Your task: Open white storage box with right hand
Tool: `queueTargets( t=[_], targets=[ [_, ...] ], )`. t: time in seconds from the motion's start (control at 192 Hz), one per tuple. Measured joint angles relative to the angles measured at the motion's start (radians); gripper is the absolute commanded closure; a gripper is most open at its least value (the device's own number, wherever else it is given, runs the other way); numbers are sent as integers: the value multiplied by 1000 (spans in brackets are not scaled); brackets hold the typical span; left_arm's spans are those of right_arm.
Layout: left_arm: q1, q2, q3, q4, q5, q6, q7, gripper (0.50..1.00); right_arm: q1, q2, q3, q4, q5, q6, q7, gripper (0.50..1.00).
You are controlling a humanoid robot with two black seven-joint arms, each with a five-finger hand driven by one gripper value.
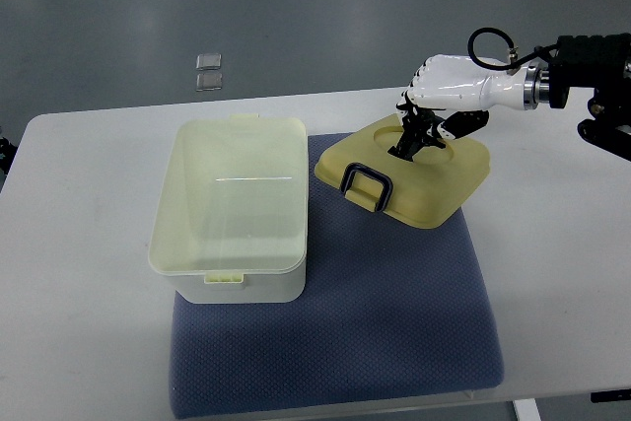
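Since the pale yellow translucent plastic storage box already stands open on the left part of the blue-grey textured fabric mat, the step in hand looks like setting its lid down and letting go. That cream-yellow square plastic lid with a dark loop handle is just right of the box, partly over the mat and partly over the white table, its near-left corner appearing slightly raised, though the tilt is hard to judge from above. The white-shelled right hand reaches in from the right edge and hangs over the lid's far side, its dark fingers curled down into the shallow round recess there; whether they grip the lid or only touch it I cannot tell. The left hand is not in view.

To finish cleanly, the lid should be lying flat and steady before the fingers loosen, so it neither slides off the mat edge nor knocks the box. Releasing first and then lifting straight up, rather than dragging sideways, should keep a fingertip from catching the recess rim and pulling the lid along. Two small clear squares sit on the floor beyond the table, well apart from the work
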Motion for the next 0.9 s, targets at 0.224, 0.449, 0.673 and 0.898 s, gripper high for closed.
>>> queueTargets(
  t=[0.224,0.449,0.673,0.898],
  targets=[
    [0,0,0,0,0,0,0,500,-30,24,-1,-6,-2,-7,0,1000],
    [0,0,0,0,0,0,0,500,-85,58,4,-14,11,-8,0,679],
    [0,0,0,0,0,0,0,500,-104,82,7,-11,36,-8,0,587],
    [0,0,0,0,0,0,0,500,-36,57,-2,-4,67,109,0,570]
  ],
)
